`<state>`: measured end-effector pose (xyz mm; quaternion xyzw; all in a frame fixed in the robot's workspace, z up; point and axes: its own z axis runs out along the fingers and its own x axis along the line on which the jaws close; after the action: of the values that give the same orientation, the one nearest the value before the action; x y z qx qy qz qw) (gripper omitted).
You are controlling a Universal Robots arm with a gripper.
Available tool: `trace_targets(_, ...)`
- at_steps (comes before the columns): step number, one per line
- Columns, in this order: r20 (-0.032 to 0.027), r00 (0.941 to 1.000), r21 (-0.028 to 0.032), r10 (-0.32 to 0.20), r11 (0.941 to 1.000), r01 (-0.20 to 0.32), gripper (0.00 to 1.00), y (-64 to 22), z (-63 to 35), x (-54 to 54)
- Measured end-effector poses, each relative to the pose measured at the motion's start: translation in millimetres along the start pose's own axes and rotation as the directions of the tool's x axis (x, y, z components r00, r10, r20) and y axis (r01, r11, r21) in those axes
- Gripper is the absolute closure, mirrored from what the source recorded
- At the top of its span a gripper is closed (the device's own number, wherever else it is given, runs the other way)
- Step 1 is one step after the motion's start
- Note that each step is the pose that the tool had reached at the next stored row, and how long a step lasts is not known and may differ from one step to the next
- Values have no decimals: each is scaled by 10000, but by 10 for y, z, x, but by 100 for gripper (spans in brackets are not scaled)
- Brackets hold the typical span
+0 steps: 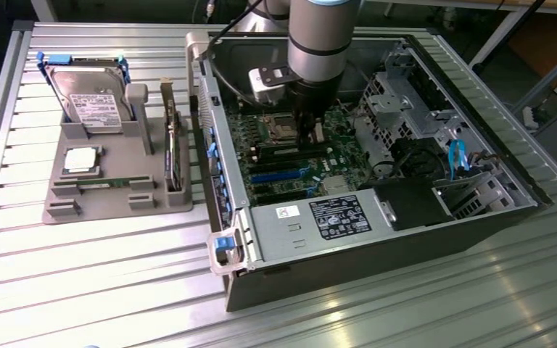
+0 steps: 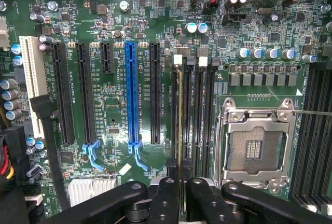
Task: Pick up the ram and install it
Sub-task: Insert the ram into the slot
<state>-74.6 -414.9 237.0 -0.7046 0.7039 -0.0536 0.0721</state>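
- On the ribbed metal worktop (image 1: 85,275) sits an open PC case (image 1: 376,264), lying on its side with the insides facing up. It takes up most of the exterior view's right.
- Robot arm (image 1: 319,36) hangs straight down into the case, over the green motherboard (image 1: 293,163).
- Just beside the case wall, on the exterior view's left, there's a grey parts tray (image 1: 114,206).
- Tray contents: a hard drive (image 1: 90,101) propped up at the far end, a dark expansion card (image 1: 171,145) standing on edge in the slot nearest the case, a square silver processor (image 1: 82,159) lying flat in the middle, and a spare green memory stick (image 1: 104,183) standing on its long edge just in front of that.
- The gripper (image 2: 180,182) is clamped on the ram (image 2: 180,125), with a black finger pressed against each side of it.
- From the wrist view you see the ram edge-on, basically a thin line, running along one memory slot of the bank next to the CPU socket (image 2: 255,146). It's the slot furthest from the socket, and the other black memory slots (image 2: 201,115) lie between the two.
- Can't tell whether the stick is already touching the slot or sits just above it.
- The long blue card slot (image 2: 132,94) is on the ram's other side, with one black slot in between.
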Motion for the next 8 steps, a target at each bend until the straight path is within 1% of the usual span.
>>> trace_targets(2,0,10000,0,0,10000,0,89,3,18,0)
trace_targets(8,3,10000,1,-12,10000,12,89,19,18,0)
